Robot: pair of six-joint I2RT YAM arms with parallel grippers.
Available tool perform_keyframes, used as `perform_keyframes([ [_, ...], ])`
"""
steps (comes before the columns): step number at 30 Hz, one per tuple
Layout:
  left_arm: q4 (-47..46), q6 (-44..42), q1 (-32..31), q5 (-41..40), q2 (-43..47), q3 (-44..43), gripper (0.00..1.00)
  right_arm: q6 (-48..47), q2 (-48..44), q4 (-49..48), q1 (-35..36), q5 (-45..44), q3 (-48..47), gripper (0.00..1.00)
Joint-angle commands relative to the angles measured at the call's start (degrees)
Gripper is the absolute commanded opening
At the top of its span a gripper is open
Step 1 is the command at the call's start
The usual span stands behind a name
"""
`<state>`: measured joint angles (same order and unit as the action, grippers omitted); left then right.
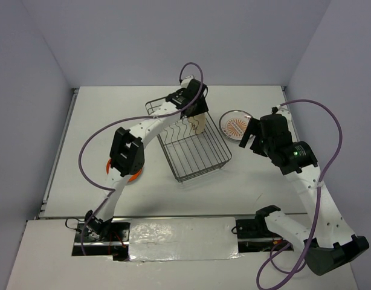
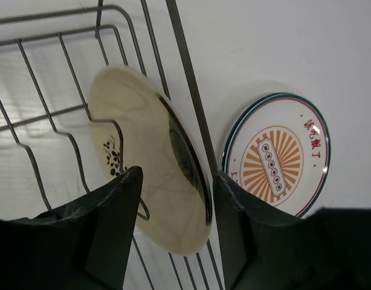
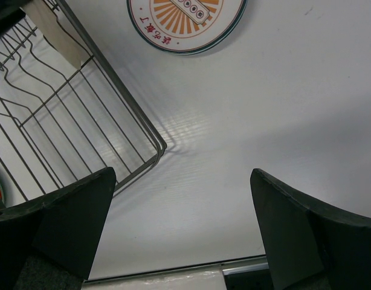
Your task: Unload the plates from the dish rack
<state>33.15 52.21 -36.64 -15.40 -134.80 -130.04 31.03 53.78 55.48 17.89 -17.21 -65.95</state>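
Note:
The dark wire dish rack [image 1: 200, 162] sits mid-table. A cream plate with dark blotches [image 1: 197, 125] stands on edge at its far right side, behind a tine [image 2: 118, 130]. My left gripper [image 1: 194, 113] straddles this cream plate [image 2: 155, 169], its fingers [image 2: 110, 223] still partly open and closing. A white plate with an orange sunburst [image 1: 236, 124] lies flat on the table right of the rack; it also shows in the left wrist view [image 2: 276, 156] and the right wrist view [image 3: 185, 18]. My right gripper [image 1: 253, 138] hovers open and empty near it. No teal-patterned plate is in view.
An orange plate [image 1: 133, 175] lies on the table left of the rack, mostly hidden under my left arm. The rack's near corner [image 3: 158, 145] is close to my right gripper. Grey walls enclose the table on three sides.

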Motion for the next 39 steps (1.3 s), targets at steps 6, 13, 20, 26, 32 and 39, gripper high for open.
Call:
perform_keyframes([
  [6,2.01,-2.9,-2.56,-6.57,1.38,-0.22,0.39,-1.32,-0.78,-0.29,-0.31,-1.6,-0.76,1.0],
  [13,0.43,-4.57,-2.64,-5.96,5.16,-1.54,0.25,-1.67,0.1,-1.52,-0.4,-0.63,-0.58,1.0],
  [20,0.25,-5.18,-2.56,-3.59,7.62,-3.2,0.07,-1.85,0.19,-2.05,-0.31,-0.28,-0.49,1.0],
  [26,1.13,-6.41,-2.29,-4.99,12.54,-3.99,0.0,-1.67,0.45,-2.4,-0.31,0.42,-0.58,1.0],
  [32,-3.87,-10.45,-0.71,-6.74,24.21,1.17,0.0,-2.2,1.24,-2.66,-0.4,0.08,-1.98,1.0],
  [39,16.26,-6.34,8.5,-20.46,35.39,7.07,0.0,-2.64,2.91,-4.15,-0.31,0.77,-2.25,1.0],
])
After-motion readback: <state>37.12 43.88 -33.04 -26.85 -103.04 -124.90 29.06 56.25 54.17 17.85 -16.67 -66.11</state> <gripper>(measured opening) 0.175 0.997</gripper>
